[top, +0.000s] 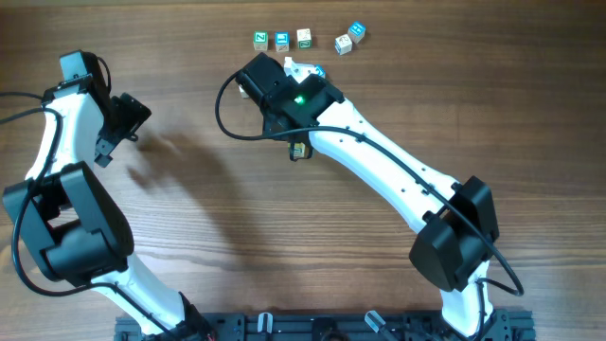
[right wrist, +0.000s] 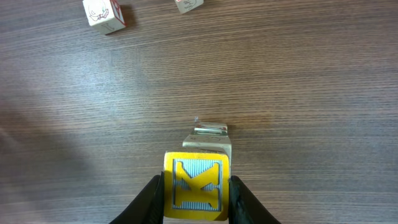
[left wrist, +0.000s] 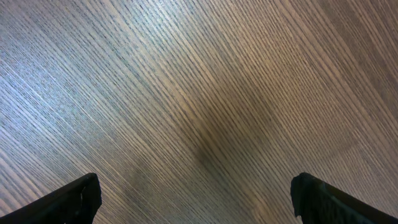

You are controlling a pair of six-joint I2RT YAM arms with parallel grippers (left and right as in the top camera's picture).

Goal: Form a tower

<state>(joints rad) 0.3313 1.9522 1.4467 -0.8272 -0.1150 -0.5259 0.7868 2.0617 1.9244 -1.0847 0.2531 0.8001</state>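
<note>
Yellow caps the tower (right wrist: 196, 183): the yellow cube (right wrist: 196, 168) on top shows a face with a yellow border, a blue-striped panel and a large yellow K lying on its side. Under it, pale cubes (right wrist: 210, 142) stick out toward the top of the right wrist frame, and only their edges show, so I cannot tell how many there are. The stack looks slim, one cube wide, and it sits at the lower centre of that frame.

The right gripper (right wrist: 196, 202) is clamped on the top cube, with its dark fingers (right wrist: 146, 200) pressed against the cube's left and right sides.

The wooden table (right wrist: 311, 74) fills the rest of the view. Two loose cubes lie near the top edge of the wrist frame, well apart from the stack; one is white with a red side (right wrist: 103, 15), the other is cut off by the frame (right wrist: 188, 4).

From overhead, the right arm (top: 379, 159) reaches from the lower right toward the upper centre, and its wrist covers the stack. Five loose letter cubes (top: 304, 38) lie along the top of the frame, white with green or blue faces.

The left gripper (left wrist: 194, 194) is at the upper left of the overhead frame, with its jaws spread wide and nothing between them but bare wood.
</note>
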